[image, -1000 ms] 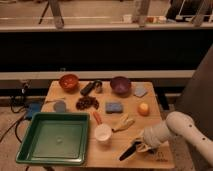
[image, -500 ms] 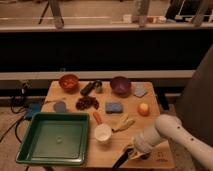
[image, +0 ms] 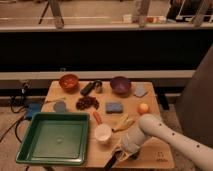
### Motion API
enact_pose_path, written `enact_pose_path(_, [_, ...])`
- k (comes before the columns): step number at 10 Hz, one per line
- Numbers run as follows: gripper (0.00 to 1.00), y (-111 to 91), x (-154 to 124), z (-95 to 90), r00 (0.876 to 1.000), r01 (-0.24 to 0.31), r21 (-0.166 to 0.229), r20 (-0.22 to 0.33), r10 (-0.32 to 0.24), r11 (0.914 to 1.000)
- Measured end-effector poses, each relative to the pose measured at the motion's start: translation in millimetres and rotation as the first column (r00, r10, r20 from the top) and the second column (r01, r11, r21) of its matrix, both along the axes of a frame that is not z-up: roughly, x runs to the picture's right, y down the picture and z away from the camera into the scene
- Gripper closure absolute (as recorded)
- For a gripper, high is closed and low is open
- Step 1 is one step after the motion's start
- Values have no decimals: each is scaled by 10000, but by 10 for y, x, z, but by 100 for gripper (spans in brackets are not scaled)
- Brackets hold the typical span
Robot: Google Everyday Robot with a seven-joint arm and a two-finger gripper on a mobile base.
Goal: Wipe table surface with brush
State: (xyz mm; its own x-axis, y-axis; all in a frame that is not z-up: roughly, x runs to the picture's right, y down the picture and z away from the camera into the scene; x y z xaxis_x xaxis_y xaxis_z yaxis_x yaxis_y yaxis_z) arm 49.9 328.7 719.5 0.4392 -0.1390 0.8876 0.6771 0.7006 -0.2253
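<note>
Fingers of my gripper (image: pixel 126 151) pinch the brush (image: pixel 112 161) low at the front edge of the table (image: pixel 150 155). Leftmost lies the green tray (image: pixel 55 140), then the white cup (image: pixel 103 133) just beside it. Right of the cup, the brush slants down-left from my gripper.

White rounded arm (image: pixel 172 139); pale jaws nr table surface (image: pixel 131 102) front.

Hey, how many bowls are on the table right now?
2. An orange bowl sits at the back left and a purple bowl at the back middle. The gripper is at the front right. None seems hidden.
</note>
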Motion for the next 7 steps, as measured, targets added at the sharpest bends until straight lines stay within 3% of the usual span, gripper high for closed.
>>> enact_pose_path(3, [100, -284, -99, 183, 9993, 137, 696, 332, -160, 9975])
enact_pose_path(7, [100, -731, -48, 443, 9991, 67, 1712, 400, -138, 9852])
